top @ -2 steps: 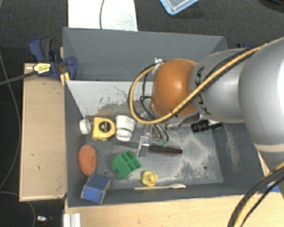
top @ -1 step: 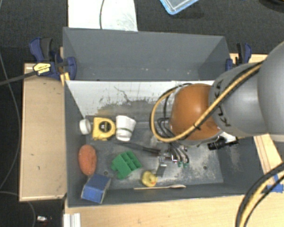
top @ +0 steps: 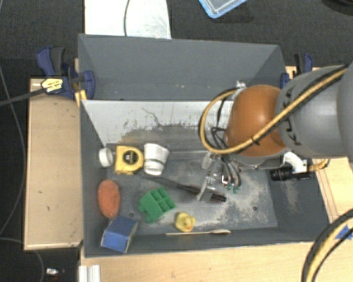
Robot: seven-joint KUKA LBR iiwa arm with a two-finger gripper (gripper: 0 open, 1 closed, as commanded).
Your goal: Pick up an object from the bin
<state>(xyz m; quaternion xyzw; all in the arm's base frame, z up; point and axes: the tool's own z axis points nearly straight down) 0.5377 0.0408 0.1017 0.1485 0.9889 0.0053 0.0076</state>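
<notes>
Thin black rod point(top: 185, 187), flat on the floor of the grey bin point(top: 259, 210), one end right beneath the claw point(top: 213, 191), the other reaching away to the claw's left in the view. Claw down low over that near end, at or just above the floor. Whether spread, closed or clamped on the rod: cannot tell, lost among wrist parts and cables.

Left of the claw and a little toward the front wall, just past the rod's far end: green ridged block point(top: 156, 203). Below-left of the claw, near: small yellow lump point(top: 184, 221), with a pale thin stick point(top: 200, 232) lying along the front wall just beside it. Farther left and toward the back: white cup point(top: 155, 158) on its side, touching a yellow tape measure point(top: 128, 159), then a small white round piece point(top: 106, 156). Well to the left: reddish-brown oval point(top: 109, 197). Farthest off, in the front left corner: blue box point(top: 119, 235).
</notes>
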